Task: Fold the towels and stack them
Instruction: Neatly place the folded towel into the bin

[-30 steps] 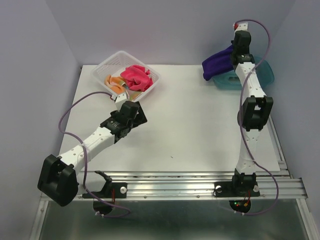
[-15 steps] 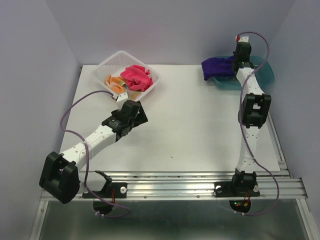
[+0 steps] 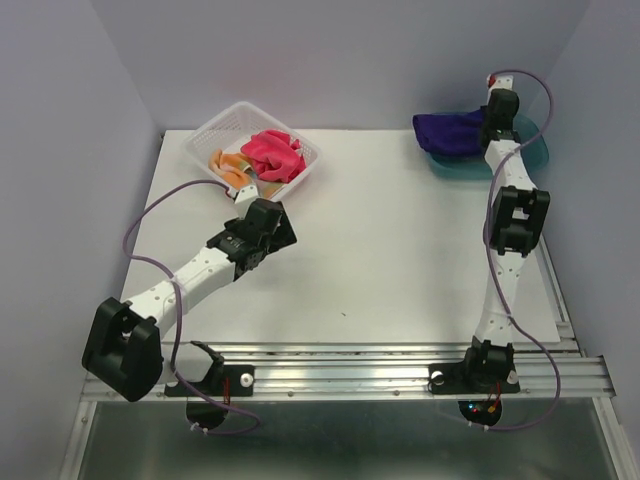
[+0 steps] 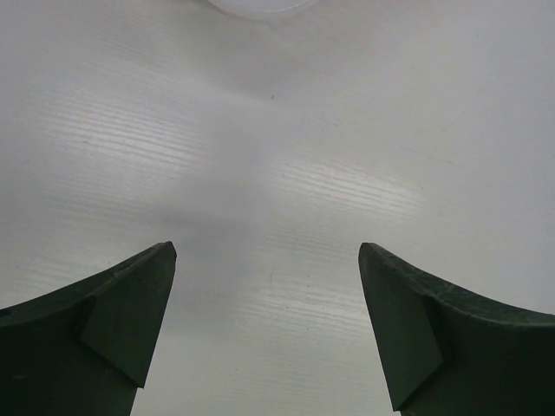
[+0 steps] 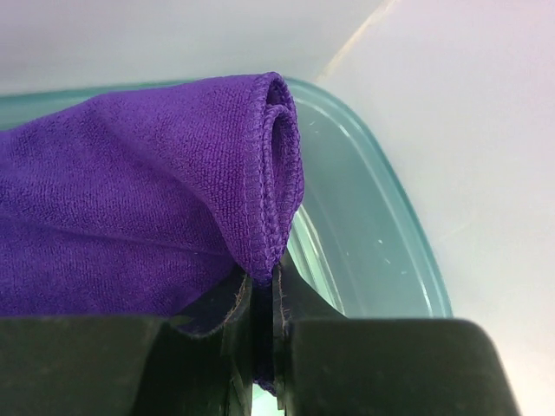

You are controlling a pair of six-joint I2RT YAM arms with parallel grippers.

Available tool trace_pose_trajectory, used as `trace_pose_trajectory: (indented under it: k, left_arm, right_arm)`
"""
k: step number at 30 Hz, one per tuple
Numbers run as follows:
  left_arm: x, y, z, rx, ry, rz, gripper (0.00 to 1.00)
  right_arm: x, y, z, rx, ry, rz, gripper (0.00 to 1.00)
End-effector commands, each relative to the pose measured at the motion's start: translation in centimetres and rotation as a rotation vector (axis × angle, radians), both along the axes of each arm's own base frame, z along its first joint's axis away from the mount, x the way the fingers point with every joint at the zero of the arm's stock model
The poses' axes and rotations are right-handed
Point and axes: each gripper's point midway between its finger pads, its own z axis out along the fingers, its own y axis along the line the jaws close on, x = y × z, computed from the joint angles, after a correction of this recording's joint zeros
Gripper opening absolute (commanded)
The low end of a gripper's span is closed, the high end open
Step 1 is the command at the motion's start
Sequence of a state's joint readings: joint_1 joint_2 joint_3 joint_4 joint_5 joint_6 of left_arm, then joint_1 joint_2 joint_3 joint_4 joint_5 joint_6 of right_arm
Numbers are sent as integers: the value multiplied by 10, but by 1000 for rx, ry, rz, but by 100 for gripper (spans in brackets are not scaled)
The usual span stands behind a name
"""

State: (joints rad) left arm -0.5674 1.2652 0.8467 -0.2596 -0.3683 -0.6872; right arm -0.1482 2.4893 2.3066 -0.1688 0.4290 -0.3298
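Observation:
My right gripper [image 3: 493,122] is shut on the folded edge of the deep purple towel [image 3: 450,132] and holds it over the teal tray [image 3: 535,150] at the back right. In the right wrist view the purple towel [image 5: 139,217] is pinched between the jaws of my right gripper [image 5: 263,286], with the tray's rim [image 5: 381,225] beyond. The hot pink towel [image 3: 272,155] and the pale orange towel [image 3: 227,163] lie crumpled in the white mesh basket [image 3: 300,147] at the back left. My left gripper [image 3: 243,200] is open and empty, hovering just in front of the basket; its wrist view shows only bare table between the fingers [image 4: 130,303].
The white table board [image 3: 380,250] ends at a metal rail [image 3: 400,370] along the near edge. Grey walls enclose the left, back and right sides. The basket's rim [image 4: 260,7] just shows at the top of the left wrist view.
My right gripper has carried the purple towel lower over the tray. The left arm has shifted only slightly.

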Motion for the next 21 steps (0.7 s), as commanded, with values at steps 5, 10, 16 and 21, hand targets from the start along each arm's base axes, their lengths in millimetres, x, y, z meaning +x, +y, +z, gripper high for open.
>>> trace_pose_trajectory:
  k: [5,10,16,21]
  left_arm:
    - [13,0,18,8,-48,15,99]
    - [14,0,15,13,-41,14,99]
    - [15,-2,15,14,-39,11,99]
    - [16,-3,14,14,-36,8,99]
  right_arm:
    - [9,-17,-20,-16,-16,7,1]
    - [5,-33,-21,-27,-20,-24,1]
    - [7,-39,-12,-37,-56,-30,1]
    - [6,-44,-6,-55,-59,-31,1]
